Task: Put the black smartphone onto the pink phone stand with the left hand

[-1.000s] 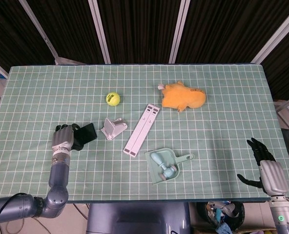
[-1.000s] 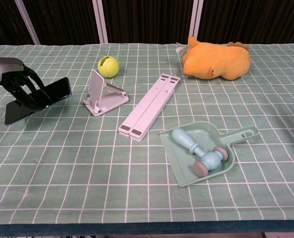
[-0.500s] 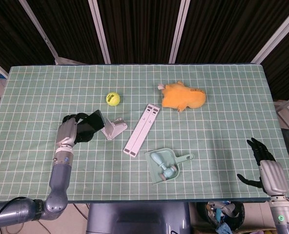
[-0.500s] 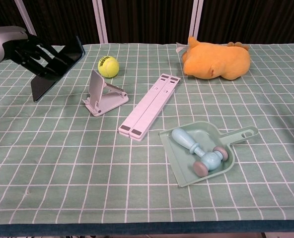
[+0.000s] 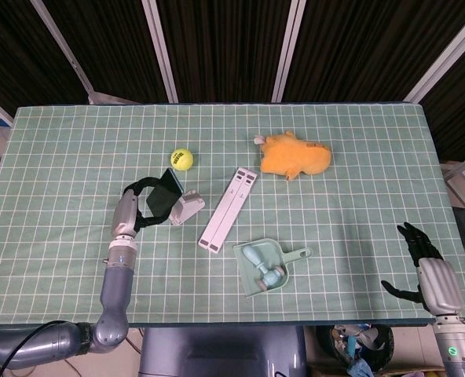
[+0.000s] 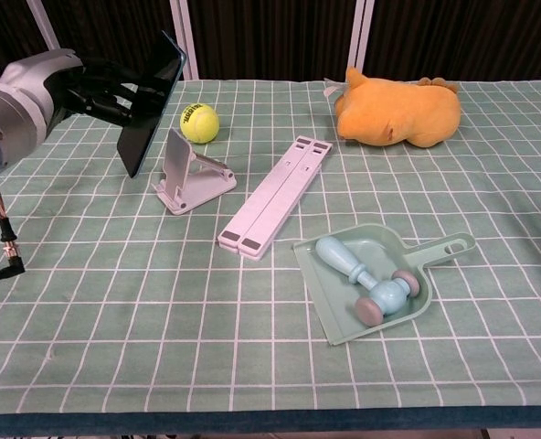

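— What is laid out, from the largest down?

— A table covered by a green cloth with a white grid (image 5: 335, 173) is seen. On it a soft orange plush toy (image 5: 295, 156) is lain near the far edge, and a long pale pink folded slat-shaped stand (image 5: 228, 210) is set slantwise at the middle. A mint-green plastic dustpan (image 6: 376, 283) is placed nearer the front, with a light blue, smooth handled tool with round greyish ends (image 6: 365, 278) lying inside it.

— And the task's things?

— The flat, glossy black smartphone (image 6: 151, 101) is held in the air, tilted on edge, just above and left of the small pink plastic phone stand (image 6: 190, 174), whose back plate is propped upright. The fuzzy yellow-green tennis ball (image 6: 199, 123) is found just behind the stand; dark lettering is printed on it, too small to be read.

— How are the hands held?

— The phone is gripped by the left hand (image 6: 101, 88), dark fingers being wrapped around it. The right hand (image 5: 421, 263) is kept at the table's near right corner, fingers spread, nothing being held.
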Tool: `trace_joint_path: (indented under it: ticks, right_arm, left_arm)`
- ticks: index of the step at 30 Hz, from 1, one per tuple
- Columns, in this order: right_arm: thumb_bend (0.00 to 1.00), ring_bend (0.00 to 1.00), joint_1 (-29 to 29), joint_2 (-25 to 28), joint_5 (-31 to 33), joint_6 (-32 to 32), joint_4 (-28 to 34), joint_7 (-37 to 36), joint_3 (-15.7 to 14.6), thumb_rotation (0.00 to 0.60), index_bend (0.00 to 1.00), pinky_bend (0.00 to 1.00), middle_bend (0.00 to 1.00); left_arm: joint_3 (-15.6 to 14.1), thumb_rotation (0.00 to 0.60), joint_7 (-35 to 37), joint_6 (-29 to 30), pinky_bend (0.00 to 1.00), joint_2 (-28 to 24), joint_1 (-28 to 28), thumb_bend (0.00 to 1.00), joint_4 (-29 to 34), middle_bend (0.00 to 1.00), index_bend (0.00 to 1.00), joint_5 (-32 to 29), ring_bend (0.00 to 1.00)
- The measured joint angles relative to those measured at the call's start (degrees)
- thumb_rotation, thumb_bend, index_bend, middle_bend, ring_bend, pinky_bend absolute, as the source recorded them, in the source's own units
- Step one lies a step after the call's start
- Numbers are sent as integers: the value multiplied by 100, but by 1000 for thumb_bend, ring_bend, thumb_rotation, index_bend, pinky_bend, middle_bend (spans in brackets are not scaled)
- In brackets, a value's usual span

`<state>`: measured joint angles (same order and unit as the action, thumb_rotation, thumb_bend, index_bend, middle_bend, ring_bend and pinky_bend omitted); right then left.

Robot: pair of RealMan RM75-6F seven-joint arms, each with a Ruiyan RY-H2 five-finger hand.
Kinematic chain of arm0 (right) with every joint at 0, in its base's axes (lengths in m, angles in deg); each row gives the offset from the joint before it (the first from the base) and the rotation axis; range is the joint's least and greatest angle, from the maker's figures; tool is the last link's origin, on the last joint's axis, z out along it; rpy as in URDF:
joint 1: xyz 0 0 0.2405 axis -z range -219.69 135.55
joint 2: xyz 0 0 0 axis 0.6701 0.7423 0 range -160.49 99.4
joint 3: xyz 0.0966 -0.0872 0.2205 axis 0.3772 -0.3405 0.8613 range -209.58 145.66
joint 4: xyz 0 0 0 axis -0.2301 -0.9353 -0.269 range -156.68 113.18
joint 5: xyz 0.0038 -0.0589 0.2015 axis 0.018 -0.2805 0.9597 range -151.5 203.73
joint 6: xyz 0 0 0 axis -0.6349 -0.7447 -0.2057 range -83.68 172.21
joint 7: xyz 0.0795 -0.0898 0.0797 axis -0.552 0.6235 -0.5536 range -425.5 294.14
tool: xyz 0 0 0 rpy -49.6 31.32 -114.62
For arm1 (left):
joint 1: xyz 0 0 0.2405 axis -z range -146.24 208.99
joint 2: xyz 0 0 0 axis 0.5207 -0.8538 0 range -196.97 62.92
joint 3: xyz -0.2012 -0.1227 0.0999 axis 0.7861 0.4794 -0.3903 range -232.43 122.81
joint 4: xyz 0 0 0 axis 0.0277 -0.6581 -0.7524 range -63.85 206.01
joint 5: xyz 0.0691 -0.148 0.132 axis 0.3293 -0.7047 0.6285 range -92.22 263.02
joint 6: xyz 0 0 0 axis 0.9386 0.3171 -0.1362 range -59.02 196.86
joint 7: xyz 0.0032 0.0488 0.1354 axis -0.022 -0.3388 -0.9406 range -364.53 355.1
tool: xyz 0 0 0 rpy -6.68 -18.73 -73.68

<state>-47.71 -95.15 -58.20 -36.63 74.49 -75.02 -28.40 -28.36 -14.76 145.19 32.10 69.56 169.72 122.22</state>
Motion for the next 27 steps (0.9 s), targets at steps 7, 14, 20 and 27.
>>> trace_joint_path:
  ticks: [7,14,20,27]
  right_arm:
    - [230,0,-2,10,6,10,9,-31,1,600,0,185,0]
    - [231,0,-6,16,26,35,19,-45,-1,600,0,185,0]
    - [231,0,-6,24,32,41,33,-54,0,600,0,186,0]
    - [230,0,-5,30,61,49,43,-73,10,600,0,185,0]
  left_arm:
    - [-17,600,530,-122,16,426,-83,326,-444,525,439,180,80]
    - [-10,600,1198,-269,17,598,-181,327,-662,525,438,615,80]
    - [27,600,1614,-412,16,743,-262,327,-916,525,439,911,80]
    - [82,600,1873,-568,16,829,-326,327,-1082,525,439,983,80]
